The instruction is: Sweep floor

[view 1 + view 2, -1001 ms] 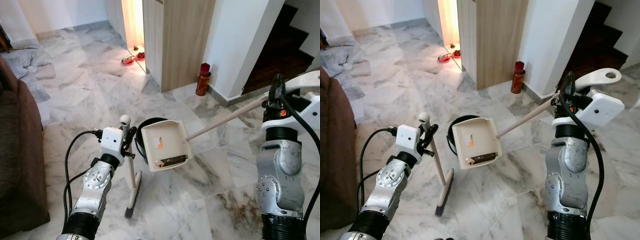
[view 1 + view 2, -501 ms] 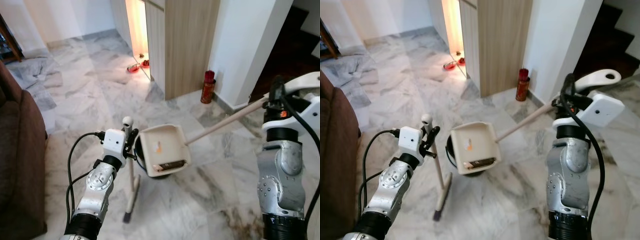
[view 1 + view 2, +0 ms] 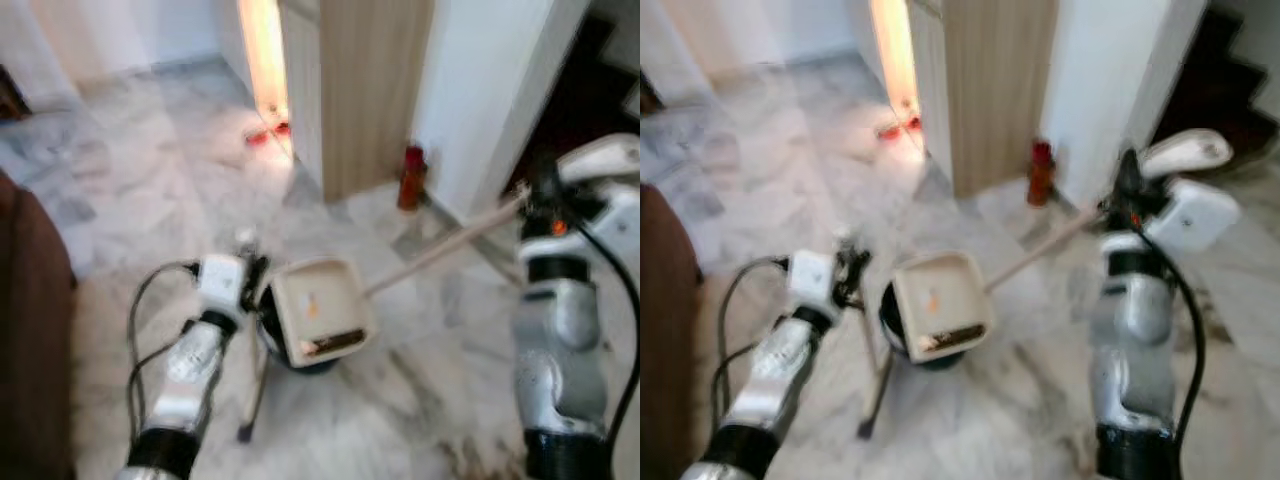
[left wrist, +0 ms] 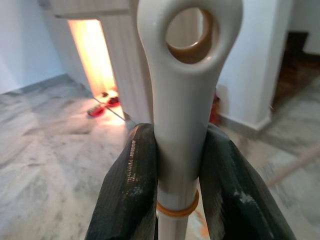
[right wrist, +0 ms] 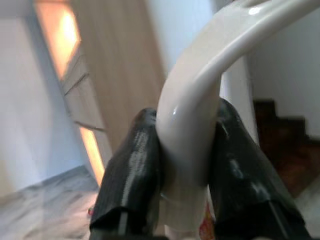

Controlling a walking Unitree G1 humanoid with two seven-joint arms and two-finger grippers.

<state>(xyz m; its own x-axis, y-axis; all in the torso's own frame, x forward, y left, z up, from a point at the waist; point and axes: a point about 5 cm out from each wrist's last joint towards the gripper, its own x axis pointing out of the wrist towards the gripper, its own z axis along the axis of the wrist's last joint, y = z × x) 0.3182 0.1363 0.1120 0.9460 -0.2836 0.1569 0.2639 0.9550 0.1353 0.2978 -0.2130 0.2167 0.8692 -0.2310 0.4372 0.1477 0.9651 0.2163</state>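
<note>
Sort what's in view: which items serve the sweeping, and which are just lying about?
In use: broom clamped in the left gripper; dustpan, its handle clamped in the right gripper; black bin under the dustpan.
Lying about: red bottle; brown sofa.

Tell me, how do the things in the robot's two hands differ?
The left hand grips a broom standing nearly upright, bristles on the floor; the right hand grips a dustpan by a long slanting handle, its pan over a dark bin. Both are cream-coloured.
</note>
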